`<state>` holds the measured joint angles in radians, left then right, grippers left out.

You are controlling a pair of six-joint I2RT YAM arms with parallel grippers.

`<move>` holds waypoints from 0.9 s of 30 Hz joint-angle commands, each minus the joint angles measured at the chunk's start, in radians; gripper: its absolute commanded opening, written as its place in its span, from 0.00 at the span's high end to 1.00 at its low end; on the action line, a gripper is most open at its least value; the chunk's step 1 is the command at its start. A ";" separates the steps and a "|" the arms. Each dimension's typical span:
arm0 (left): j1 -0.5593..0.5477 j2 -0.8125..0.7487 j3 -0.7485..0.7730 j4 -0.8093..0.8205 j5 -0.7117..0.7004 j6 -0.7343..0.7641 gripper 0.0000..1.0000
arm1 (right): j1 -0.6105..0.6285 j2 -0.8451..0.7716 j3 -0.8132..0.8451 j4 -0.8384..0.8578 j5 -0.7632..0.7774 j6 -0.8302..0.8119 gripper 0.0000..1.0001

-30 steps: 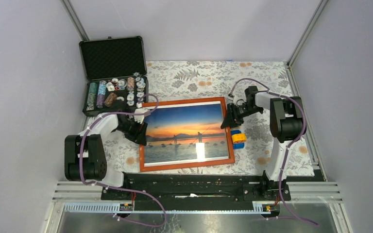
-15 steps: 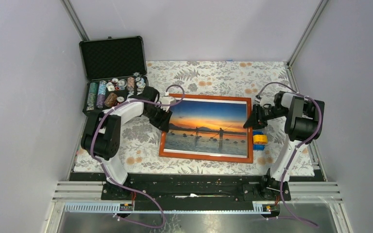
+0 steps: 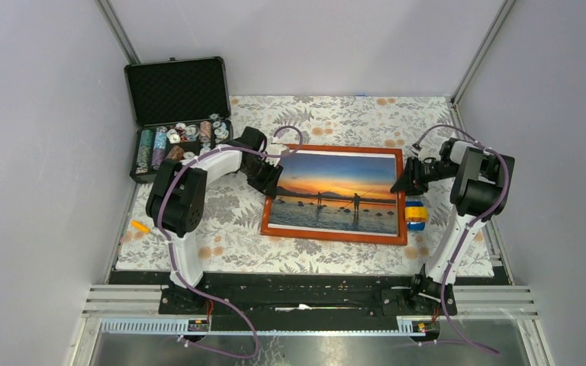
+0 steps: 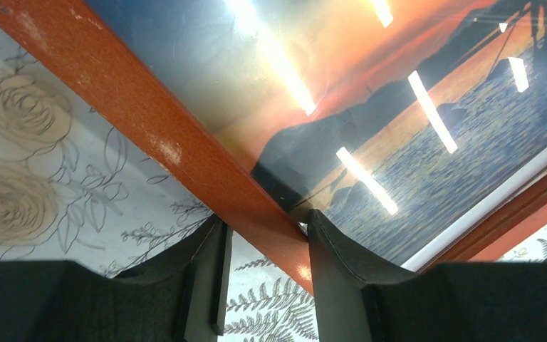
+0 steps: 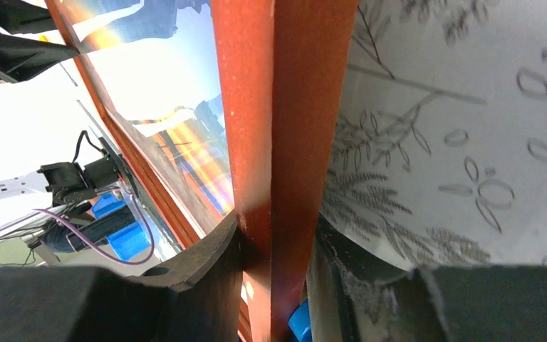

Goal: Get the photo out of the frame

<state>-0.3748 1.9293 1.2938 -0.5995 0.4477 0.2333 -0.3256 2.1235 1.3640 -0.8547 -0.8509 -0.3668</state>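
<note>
The table (image 3: pixel 336 114) has a flowery cloth on it, and the frame (image 3: pixel 328 235) is over the cloth, picture side up, held between the two arms. The frame is big, flat, stiff wood. It will not bend, but it is wide and could tip or twist if one side lets go. The photo (image 3: pixel 339 191) is inside the frame. Bright streaks of light shine on it, so I think there is a shiny sheet on top, maybe glass, which could slip or crack. The photo is thin paper and will crease, so it is best lifted by its white edge. It most likely comes out from the back, which cannot be seen from here. The left gripper (image 3: pixel 273 186) pinches the left rail, with one finger on the picture side and one on the outer side. The right gripper (image 3: pixel 398 185) is squeezed tight on the right rail. The rails are the safe places to hold.
</note>
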 commanded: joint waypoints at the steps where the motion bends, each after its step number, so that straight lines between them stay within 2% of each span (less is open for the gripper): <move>1: 0.001 -0.030 0.014 -0.004 -0.057 0.048 0.77 | 0.079 -0.001 0.044 0.156 -0.002 0.077 0.88; 8: 0.053 -0.051 0.003 -0.003 -0.144 0.056 0.76 | 0.155 -0.019 -0.008 0.310 0.033 0.214 0.83; 15: 0.061 -0.097 -0.034 -0.021 -0.163 0.072 0.66 | 0.191 -0.014 0.005 0.336 0.062 0.267 0.62; 20: 0.078 -0.131 -0.016 -0.068 -0.143 0.075 0.43 | 0.210 -0.025 0.006 0.334 0.097 0.278 0.37; 24: 0.100 -0.182 0.025 -0.172 -0.114 0.118 0.27 | 0.211 -0.056 0.004 0.302 0.136 0.258 0.21; 27: 0.129 -0.261 0.032 -0.250 -0.109 0.198 0.14 | 0.211 -0.078 0.005 0.267 0.149 0.240 0.14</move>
<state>-0.2848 1.8030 1.2751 -0.7414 0.3084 0.3256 -0.1207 2.0789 1.3621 -0.6117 -0.8398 -0.0662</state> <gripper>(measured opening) 0.777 0.822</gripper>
